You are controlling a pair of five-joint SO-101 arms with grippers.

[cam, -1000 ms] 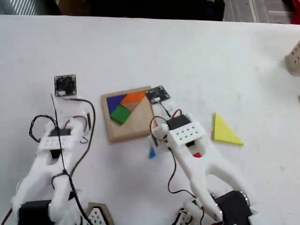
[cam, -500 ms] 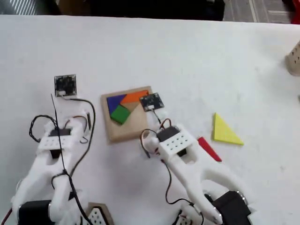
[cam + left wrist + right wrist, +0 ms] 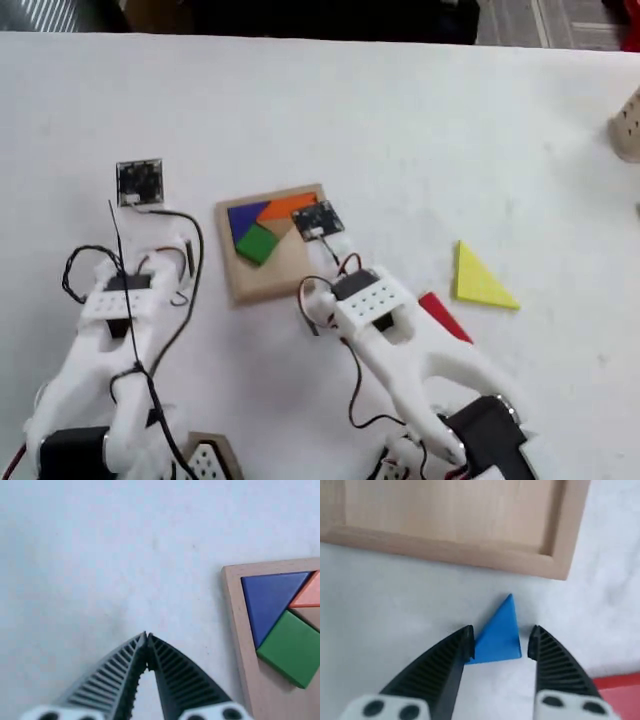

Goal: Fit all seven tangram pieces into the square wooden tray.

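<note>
The white, matte table (image 3: 420, 120) bears everything. On it the square wooden tray (image 3: 270, 280) lies flat, pale and smooth-grained with a raised rim, between the two arms so that either could probably reach it. The right arm (image 3: 400, 340), white plastic with loose wires, leans over the tray's near corner. The left arm (image 3: 110, 330) sits apart on the tray's other side, seemingly parked clear of the work. A flat yellow triangle (image 3: 480, 280) lies on the table well right of the tray, with a slim red piece (image 3: 445, 318) between it and the right arm, both waiting to be fitted. Packed into the tray's far corner are a dark blue triangle (image 3: 243, 222), an orange parallelogram (image 3: 285, 207) and a green square (image 3: 257, 243), smooth painted blocks set edge to edge, leaving bare wood for the rest. Just outside the tray's rim (image 3: 470, 550) lies the small blue triangle (image 3: 501, 625). The right gripper (image 3: 500, 632) straddles it with ridged dark jaws parted on either side, apparently lined up to pinch it but not yet closed on it. The left gripper (image 3: 147, 637) hangs over bare table, its tips together and holding nothing.
</note>
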